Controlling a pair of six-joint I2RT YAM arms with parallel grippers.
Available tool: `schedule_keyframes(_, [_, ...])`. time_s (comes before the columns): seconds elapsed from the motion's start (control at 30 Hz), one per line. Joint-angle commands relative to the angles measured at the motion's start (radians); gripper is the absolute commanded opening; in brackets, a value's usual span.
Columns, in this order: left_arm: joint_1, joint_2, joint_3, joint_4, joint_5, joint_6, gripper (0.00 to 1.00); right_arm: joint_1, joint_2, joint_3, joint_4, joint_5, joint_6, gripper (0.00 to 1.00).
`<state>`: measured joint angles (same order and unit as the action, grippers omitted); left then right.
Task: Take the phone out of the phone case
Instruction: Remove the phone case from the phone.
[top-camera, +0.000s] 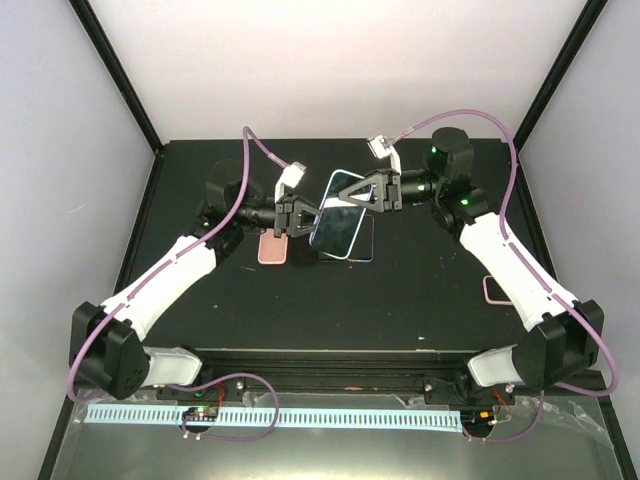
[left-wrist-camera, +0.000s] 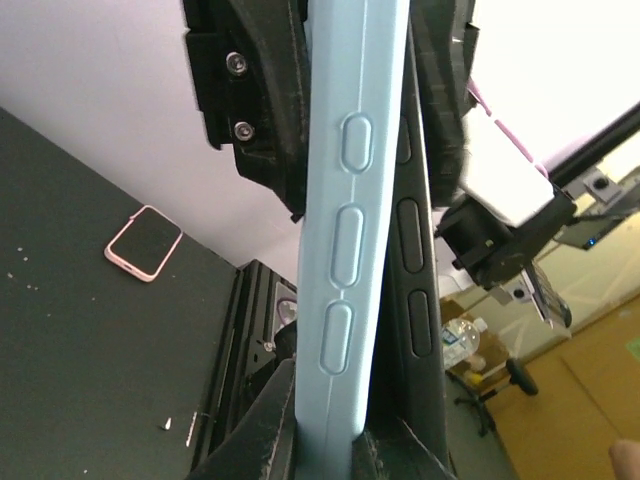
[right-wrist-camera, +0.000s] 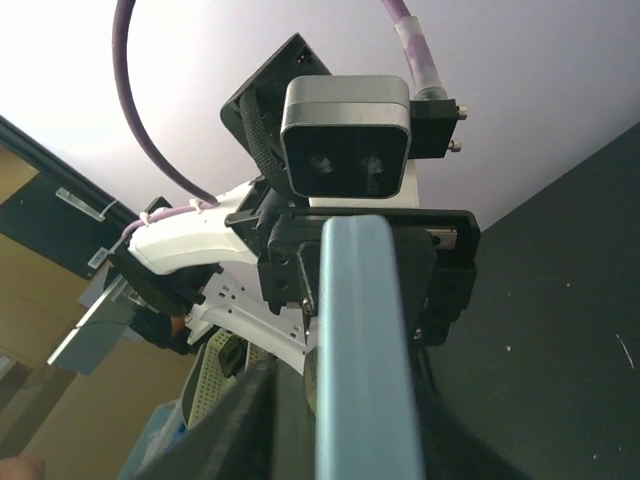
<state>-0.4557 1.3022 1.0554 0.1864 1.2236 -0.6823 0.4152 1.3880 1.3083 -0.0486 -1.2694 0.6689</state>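
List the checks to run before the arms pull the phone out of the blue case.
1. Left gripper shut on the phone case: ok.
2. Right gripper gripping the case: cannot tell. The case edge runs between its fingers, but contact is unclear.
3. Case off the table: ok, held up between the two arms.
4. Phone partly out of the case: cannot tell. Its dark edge shows beside the blue one.
5. Pink phone out of the way: ok, lying flat on the table, apart from the grippers.
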Motion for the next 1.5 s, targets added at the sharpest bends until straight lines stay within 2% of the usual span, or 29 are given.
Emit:
schedule_keyframes(0.0, [0.026, 0.000, -0.018, 0.181, -0.100, -0.150, 0.02, -0.044, 0.006, 0.024, -0.064, -0.007, -0.032, 0.41])
schedule_keyframes(0.07, [0.034, -0.001, -0.036, 0.204, -0.116, -0.180, 0.01, -0.077, 0.009, 0.044, -0.073, 0.005, -0.036, 0.49])
schedule_keyframes(0.2, [0.059, -0.001, -0.067, 0.221, -0.169, -0.243, 0.02, -0.138, 0.003, 0.074, -0.117, 0.048, -0.074, 0.57])
schedule_keyframes(0.37, [0.092, 0.003, -0.114, 0.279, -0.242, -0.372, 0.02, -0.157, -0.006, 0.145, -0.312, 0.182, -0.277, 0.59])
schedule_keyframes(0.47, [0.097, 0.003, -0.105, 0.239, -0.274, -0.383, 0.02, -0.157, -0.024, 0.163, -0.373, 0.283, -0.362, 0.59])
schedule_keyframes(0.63, [0.097, -0.004, -0.076, 0.046, -0.364, -0.381, 0.02, -0.147, -0.050, 0.150, -0.395, 0.382, -0.428, 0.59])
schedule_keyframes(0.8, [0.098, -0.014, -0.059, -0.086, -0.457, -0.429, 0.02, -0.071, -0.076, 0.155, -0.452, 0.571, -0.576, 0.59])
schedule_keyframes(1.13, [0.098, -0.002, -0.078, -0.088, -0.476, -0.561, 0.02, 0.218, -0.089, 0.126, -0.480, 1.000, -0.892, 0.58])
schedule_keyframes(1.47, [0.098, 0.006, -0.087, -0.077, -0.474, -0.598, 0.02, 0.409, -0.012, 0.122, -0.464, 1.209, -1.016, 0.58])
